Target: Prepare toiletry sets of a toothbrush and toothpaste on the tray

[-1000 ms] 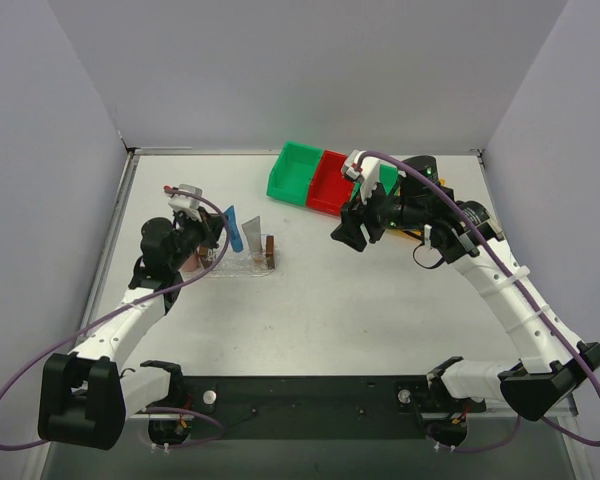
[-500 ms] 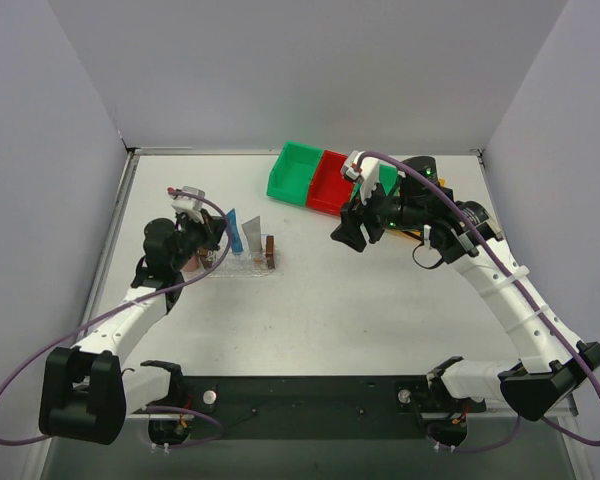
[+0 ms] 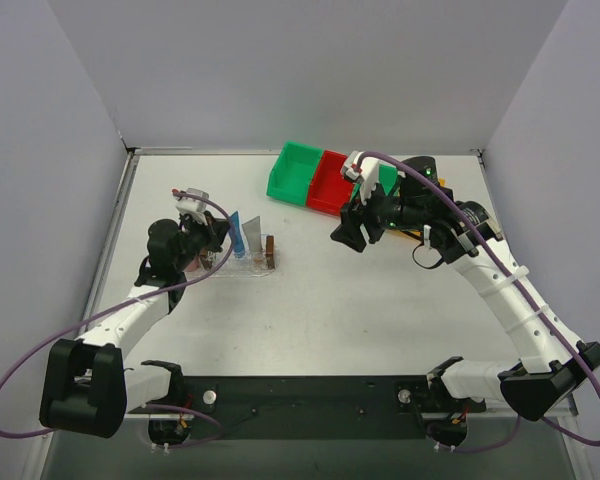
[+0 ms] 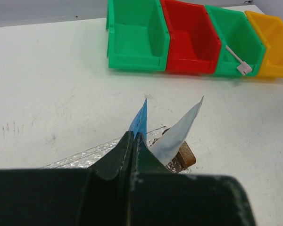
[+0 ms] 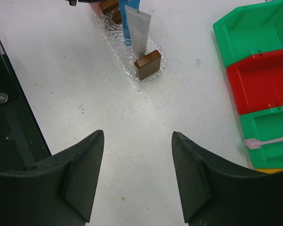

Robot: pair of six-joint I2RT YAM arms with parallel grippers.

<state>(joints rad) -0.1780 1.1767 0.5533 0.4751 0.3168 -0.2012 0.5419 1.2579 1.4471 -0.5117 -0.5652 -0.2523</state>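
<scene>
The clear tray (image 3: 248, 268) with brown end blocks lies left of centre; it shows again as the tray (image 4: 80, 154) and the tray (image 5: 155, 66). A pale grey toothpaste tube (image 3: 252, 236) (image 4: 183, 128) (image 5: 140, 29) stands tilted in it. Beside it rises the blue toothpaste tube (image 3: 236, 232) (image 4: 140, 120) (image 5: 128, 23), its upper end pinched by my shut left gripper (image 3: 218, 240) (image 4: 133, 135) over the tray. A thin pale toothbrush (image 4: 237, 61) (image 5: 269, 141) lies in a green bin. My right gripper (image 3: 348, 236) (image 5: 137, 137) hangs open over bare table, holding nothing.
A row of bins stands at the back: green bin (image 3: 292, 172) (image 4: 134, 40), red bin (image 3: 328, 184) (image 4: 191, 35), second green bin (image 4: 236, 37), yellow bin (image 4: 276, 40). Grey walls close the table on three sides.
My left gripper has shifted slightly right and toward the tray with the blue tube. The right arm has not moved.
</scene>
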